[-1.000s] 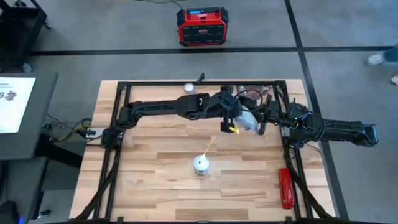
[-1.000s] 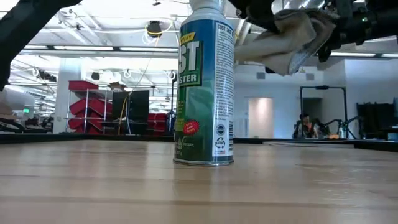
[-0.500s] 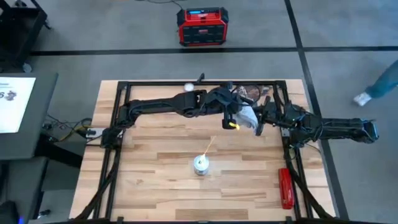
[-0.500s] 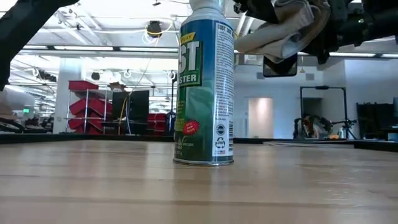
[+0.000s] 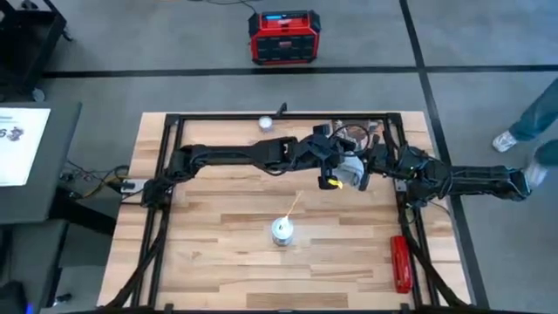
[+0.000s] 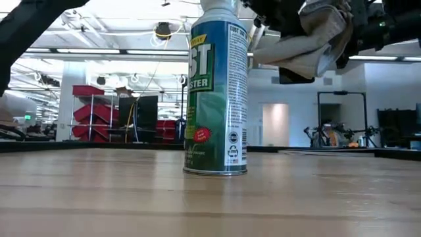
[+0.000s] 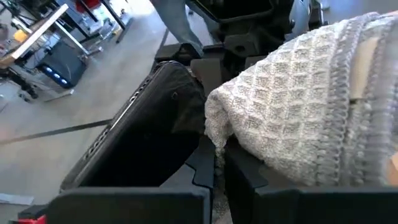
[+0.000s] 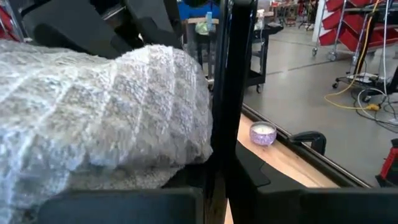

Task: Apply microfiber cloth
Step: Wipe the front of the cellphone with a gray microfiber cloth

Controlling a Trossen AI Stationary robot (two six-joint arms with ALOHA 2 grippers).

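The microfiber cloth (image 5: 350, 167), pale grey and waffle-textured, is bunched up in the air over the table's far right part, and my left gripper (image 5: 336, 166) is shut on it. My right gripper (image 5: 371, 166) faces it from the right, shut on a thin black phone (image 7: 155, 137) that stands against the cloth. The low view shows the cloth (image 6: 309, 39) hanging well above the tabletop. My left gripper pinches a gathered fold of the cloth (image 7: 217, 140) between its two fingers, coming level from the table's left. The rest bulges past the fingers, lifted clear of the table and lying against the phone's face. My right gripper pinches the phone by its lower part (image 8: 225, 140) between its two fingers, one on each flat face, coming level from the table's right. The phone stands on edge, clear of the table, with the cloth (image 8: 106, 112) against one face.
A green spray can (image 5: 281, 230) stands upright mid-table, near of the grippers. A red tool (image 5: 400, 262) lies by the near right edge. A small candle (image 5: 264, 123) sits at the far edge. A black frame (image 5: 174, 131) rings the table. A person's legs (image 5: 532, 122) are on the floor beyond the right side.
My left gripper has carried the bunched cloth first toward the far edge and up, then back toward the right and near side and down, along the phone. My right gripper has edged toward the table's left with the phone.
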